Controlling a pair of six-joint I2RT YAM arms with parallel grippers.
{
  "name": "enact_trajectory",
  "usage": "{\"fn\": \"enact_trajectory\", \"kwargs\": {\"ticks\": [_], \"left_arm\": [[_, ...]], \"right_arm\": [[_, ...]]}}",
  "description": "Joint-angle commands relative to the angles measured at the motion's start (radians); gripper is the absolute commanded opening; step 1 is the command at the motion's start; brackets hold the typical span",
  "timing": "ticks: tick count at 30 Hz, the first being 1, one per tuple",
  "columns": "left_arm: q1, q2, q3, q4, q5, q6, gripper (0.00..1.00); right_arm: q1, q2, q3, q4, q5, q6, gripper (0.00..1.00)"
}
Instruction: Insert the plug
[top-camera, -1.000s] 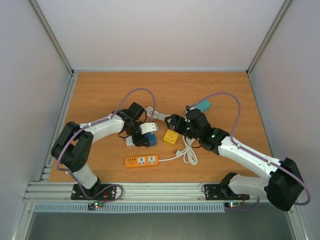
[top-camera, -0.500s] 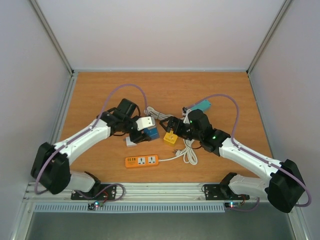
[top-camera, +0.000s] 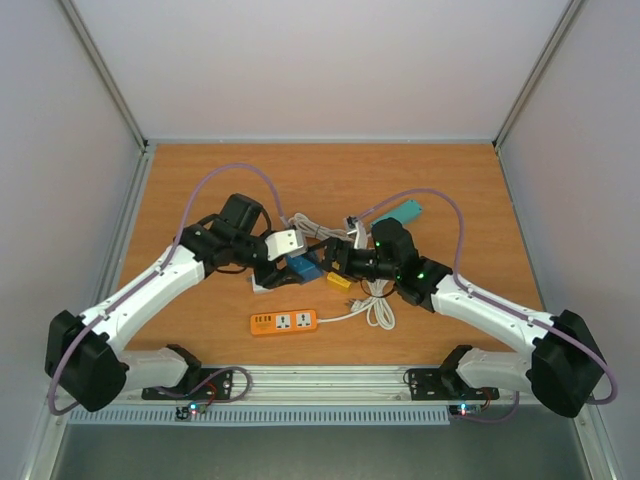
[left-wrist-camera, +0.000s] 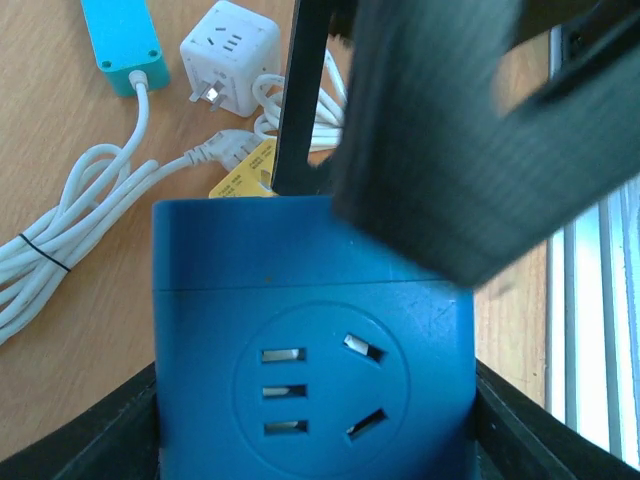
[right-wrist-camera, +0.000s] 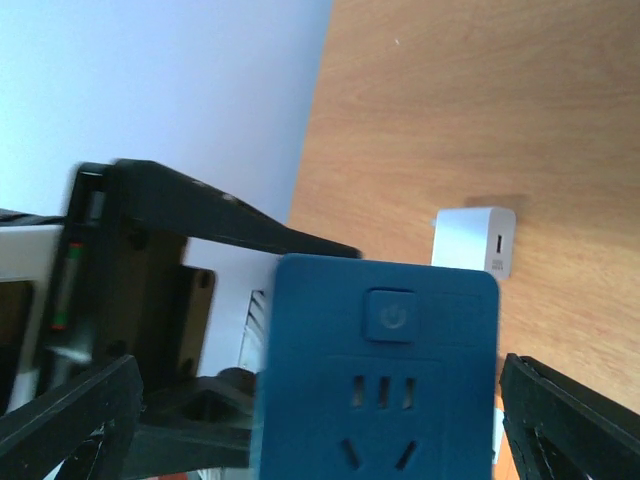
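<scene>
My left gripper (top-camera: 290, 262) is shut on a blue cube socket (top-camera: 304, 268) and holds it above the table; its round socket face (left-wrist-camera: 320, 375) fills the left wrist view. My right gripper (top-camera: 328, 262) stands open on either side of the same cube, whose face with the power button (right-wrist-camera: 392, 315) lies between the fingers (right-wrist-camera: 70, 420) with gaps on both sides. A white plug (left-wrist-camera: 225, 150) on a white cord lies on the table beside a yellow cube socket (top-camera: 340, 281).
An orange power strip (top-camera: 284, 322) lies near the front, with its coiled white cord (top-camera: 378, 310). A teal power strip (top-camera: 405, 212) lies at the back right, and a white cube socket (left-wrist-camera: 228, 45) lies near it. A white USB charger (right-wrist-camera: 475, 240) sits beside the left arm.
My left arm has stretched out and carried the blue cube up. My right gripper has opened wider and moved left to stand around the cube.
</scene>
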Motion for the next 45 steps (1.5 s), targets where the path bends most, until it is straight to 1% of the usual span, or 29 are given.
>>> {"fn": "enact_trajectory", "kwargs": {"ticks": [1,4,7,10,15,17,18,19,20,22,23,24,25,27,28,29,30,33,35,36,37,40,42,45], "left_arm": [[-0.004,-0.052,0.01,0.003,0.053,-0.011,0.21],[-0.004,-0.065,0.014,-0.005,0.048,-0.01,0.21],[-0.004,-0.075,0.009,-0.012,0.059,-0.003,0.21],[-0.004,-0.087,-0.002,-0.009,0.069,0.001,0.22],[-0.004,-0.107,-0.027,0.005,0.086,0.012,0.23],[-0.004,-0.119,-0.037,0.011,0.09,0.017,0.27],[-0.004,-0.124,-0.045,0.014,0.09,0.023,0.3],[-0.004,-0.126,-0.052,0.015,0.086,0.026,0.34],[-0.003,-0.126,-0.058,0.01,0.079,0.034,0.42],[-0.003,-0.123,-0.077,-0.01,0.039,0.063,0.72],[-0.004,-0.12,-0.092,-0.033,0.01,0.087,0.81],[-0.003,-0.117,-0.111,-0.057,-0.022,0.121,0.88],[-0.002,-0.114,-0.135,-0.079,-0.061,0.183,0.92],[-0.003,-0.109,-0.189,-0.125,-0.124,0.267,0.95],[0.0,-0.108,-0.217,-0.14,-0.15,0.316,0.95],[0.0,-0.108,-0.246,-0.15,-0.169,0.335,0.95],[0.003,-0.109,-0.268,-0.163,-0.185,0.355,0.95],[0.029,-0.127,-0.303,-0.219,-0.193,0.417,0.94],[0.066,-0.149,-0.296,-0.266,-0.174,0.466,0.94],[0.093,-0.161,-0.288,-0.289,-0.161,0.489,0.94],[0.126,-0.17,-0.281,-0.309,-0.155,0.521,0.94],[0.249,-0.166,-0.278,-0.298,-0.159,0.617,0.95],[0.35,-0.13,-0.285,-0.265,-0.145,0.672,0.97],[0.479,-0.035,-0.272,-0.25,-0.099,0.737,0.97]], "right_arm": [[0.031,0.052,0.024,-0.007,0.006,0.001,0.98],[0.055,0.077,0.045,-0.032,0.045,-0.008,0.96],[0.068,0.086,0.048,-0.011,0.031,0.0,0.92],[0.076,0.09,0.045,0.024,-0.013,0.007,0.84],[0.08,0.102,0.029,0.097,-0.098,0.022,0.77],[0.079,0.098,0.019,0.116,-0.111,0.026,0.67],[0.08,0.092,0.016,0.117,-0.111,0.027,0.59],[0.08,0.087,0.015,0.112,-0.106,0.024,0.51],[0.08,0.081,0.016,0.099,-0.098,0.02,0.43],[0.08,0.066,0.029,0.037,-0.052,-0.001,0.29],[0.08,0.058,0.037,-0.009,-0.017,-0.017,0.24],[0.08,0.05,0.046,-0.056,0.036,-0.038,0.21],[0.08,0.042,0.054,-0.113,0.074,-0.057,0.21],[0.08,0.03,0.073,-0.219,0.162,-0.088,0.18],[0.08,0.025,0.081,-0.269,0.202,-0.099,0.14],[0.082,0.021,0.087,-0.313,0.24,-0.109,0.09],[0.085,0.016,0.095,-0.367,0.266,-0.118,0.06],[0.127,0.013,0.136,-0.48,0.363,-0.136,0.02],[0.171,0.04,0.184,-0.564,0.433,-0.138,0.02],[0.199,0.057,0.213,-0.605,0.464,-0.133,0.01],[0.229,0.075,0.238,-0.642,0.527,-0.129,0.01],[0.314,0.132,0.332,-0.752,0.616,-0.102,0.01],[0.362,0.176,0.392,-0.826,0.675,-0.077,0.01],[0.414,0.241,0.469,-0.918,0.712,-0.038,0.01]]}}
